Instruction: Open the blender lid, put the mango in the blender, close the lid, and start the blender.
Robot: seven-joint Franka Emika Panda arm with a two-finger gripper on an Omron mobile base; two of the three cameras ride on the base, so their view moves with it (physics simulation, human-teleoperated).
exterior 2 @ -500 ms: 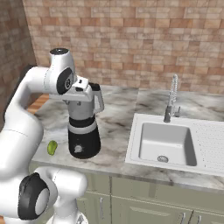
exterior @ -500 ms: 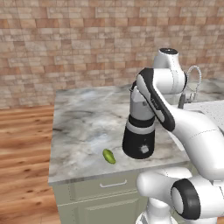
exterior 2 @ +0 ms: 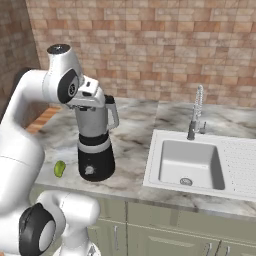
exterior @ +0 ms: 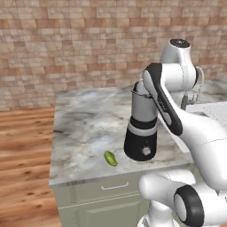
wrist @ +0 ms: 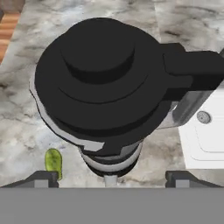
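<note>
Hand view: blender lid [wrist: 98, 72], black, round, stepped to a raised knob; judged light, rigid, smooth, best pinched at the knob. Seated on blender [exterior: 141, 126] mid-table [exterior: 84, 124]. Mango [wrist: 53, 161] at 7 o'clock of the base. Fingers [wrist: 41, 177] spread wide, holding nothing.

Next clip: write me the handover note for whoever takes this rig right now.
Gripper: open, above the black round blender lid, fingertips spread wide, holding nothing.
Tall black-based blender with grey jar: upright on the marble counter, lid seated on it.
Small yellow-green mango: on the counter beside the blender base, untouched.
Done: approach only.
Left: remove lid, load mango, close lid, start blender.
</note>
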